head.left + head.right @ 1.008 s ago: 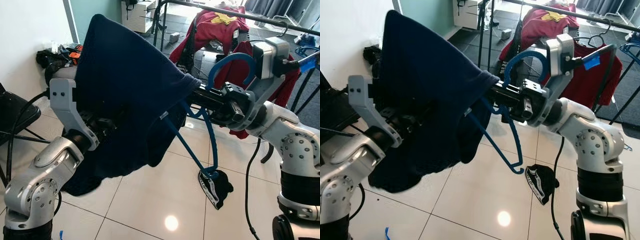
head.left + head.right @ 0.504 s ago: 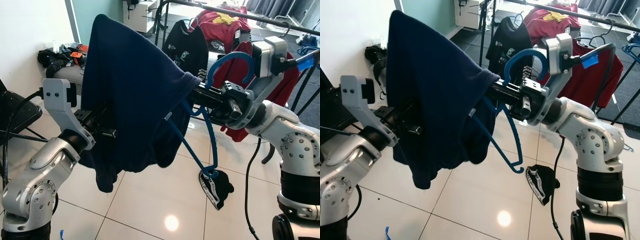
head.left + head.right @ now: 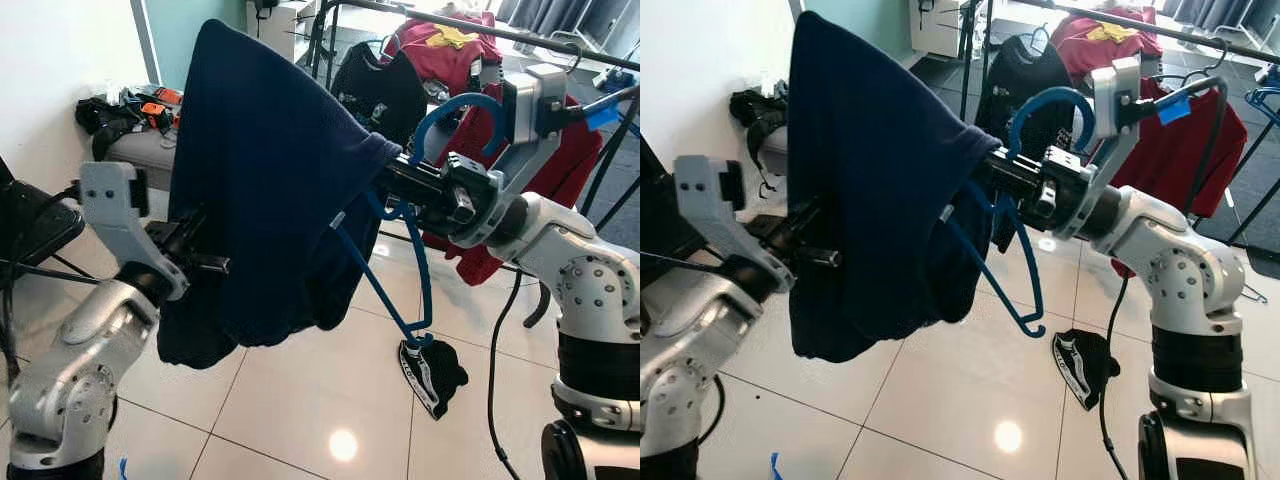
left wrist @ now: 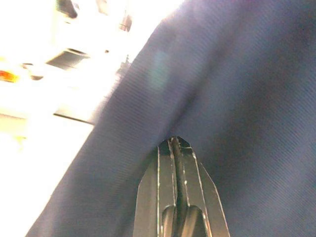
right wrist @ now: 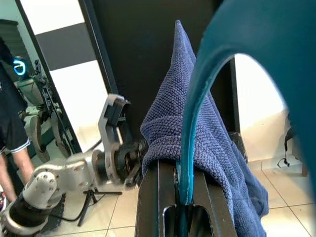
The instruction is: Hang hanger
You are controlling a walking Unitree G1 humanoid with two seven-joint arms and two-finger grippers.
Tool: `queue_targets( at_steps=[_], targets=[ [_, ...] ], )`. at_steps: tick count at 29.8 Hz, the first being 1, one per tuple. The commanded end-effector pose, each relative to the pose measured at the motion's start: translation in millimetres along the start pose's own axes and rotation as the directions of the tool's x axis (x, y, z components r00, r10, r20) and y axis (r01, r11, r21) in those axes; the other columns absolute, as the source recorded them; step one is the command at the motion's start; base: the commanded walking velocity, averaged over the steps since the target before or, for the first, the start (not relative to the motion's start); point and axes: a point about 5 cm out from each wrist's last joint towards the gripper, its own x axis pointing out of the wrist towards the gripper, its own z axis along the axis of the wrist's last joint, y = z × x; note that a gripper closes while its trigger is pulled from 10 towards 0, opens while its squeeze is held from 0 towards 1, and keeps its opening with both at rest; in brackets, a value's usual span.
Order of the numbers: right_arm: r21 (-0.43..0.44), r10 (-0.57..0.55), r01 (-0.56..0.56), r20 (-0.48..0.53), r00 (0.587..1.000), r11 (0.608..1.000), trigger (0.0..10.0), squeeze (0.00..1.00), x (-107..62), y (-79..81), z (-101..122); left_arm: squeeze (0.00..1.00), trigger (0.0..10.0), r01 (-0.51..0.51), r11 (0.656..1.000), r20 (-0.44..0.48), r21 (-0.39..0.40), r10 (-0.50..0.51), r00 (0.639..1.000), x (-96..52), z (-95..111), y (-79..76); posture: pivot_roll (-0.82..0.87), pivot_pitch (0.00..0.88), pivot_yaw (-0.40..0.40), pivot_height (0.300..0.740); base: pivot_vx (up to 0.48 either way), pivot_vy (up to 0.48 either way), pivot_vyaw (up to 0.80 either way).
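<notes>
Hanger [image 3: 405, 265], blue, held midair at frame centre, neck clenched in right tool [image 3: 400, 185]; navy sweater [image 3: 265, 190] draped at its 9 o'clock, fabric pinched by left tool [image 4: 174, 143].

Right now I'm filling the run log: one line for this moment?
right hand: shut on blue hanger | left hand: shut on navy garment | clothes rail: behind, hanger not hung
</notes>
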Motion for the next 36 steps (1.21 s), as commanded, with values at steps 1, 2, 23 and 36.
queue_targets(
  at_steps=[1,2,23,36],
  targets=[
    [-0.027,0.035,-0.037,-0.05,0.998,0.999,10.0,0.0,-6.4,5.1,-5,0.0,0.0,-0.041,0.999,0.113,0.024,0.038,0.993,-2.7,27,11.2,-0.03,0.152,-0.066,0.74,0.0,0.0,0.0],
    [-0.027,0.035,-0.037,-0.05,0.998,0.999,10.0,0.0,-6.4,5.1,-5,0.0,0.0,-0.041,0.999,0.113,0.024,0.038,0.993,-2.7,27,11.2,-0.03,0.152,-0.066,0.74,0.0,0.0,0.0],
    [-0.028,0.135,-0.138,-0.091,0.987,0.99,10.0,0.0,-15.3,16.9,0,1.0,10.0,0.236,0.955,0.089,0.181,-0.255,0.963,-11.9,47,-10.0,-0.05,0.147,-0.065,0.74,0.0,0.0,0.0],
    [-0.026,0.145,-0.148,-0.093,0.985,0.989,10.0,0.0,-16.7,19.4,0,0.0,10.0,0.346,0.926,0.07,0.147,-0.359,0.931,-24.6,49,-10.0,-0.05,0.144,-0.063,0.74,0.0,0.0,0.0]
  ],
)
